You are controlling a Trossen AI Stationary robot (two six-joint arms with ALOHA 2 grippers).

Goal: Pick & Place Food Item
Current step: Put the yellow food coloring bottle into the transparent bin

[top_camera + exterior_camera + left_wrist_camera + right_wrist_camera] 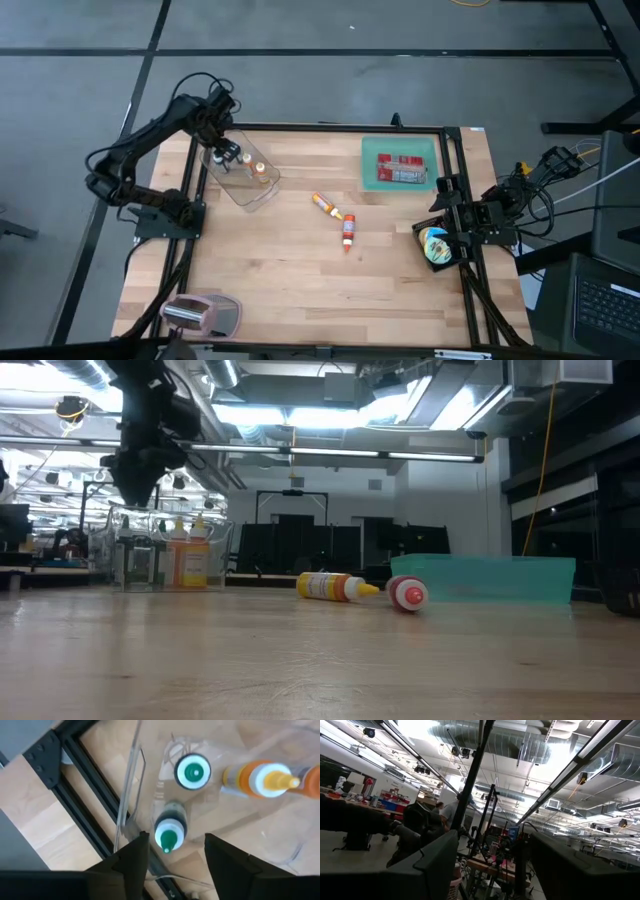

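Directly beneath the left gripper (172,855), its fingers spread and gripping nothing, a green-capped bottle (169,831) stands in a clear bin (240,175) beside another green-capped bottle (192,771) and an orange bottle (260,780). Farther along the wooden table (300,280) lie two sauce bottles (335,218). Right gripper (440,215), open and empty, waits at the table's edge.

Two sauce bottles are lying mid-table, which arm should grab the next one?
Probably left. The left end effector hangs open over the clear bin, beside the lying bottles. The right end effector is parked at the table's right edge.
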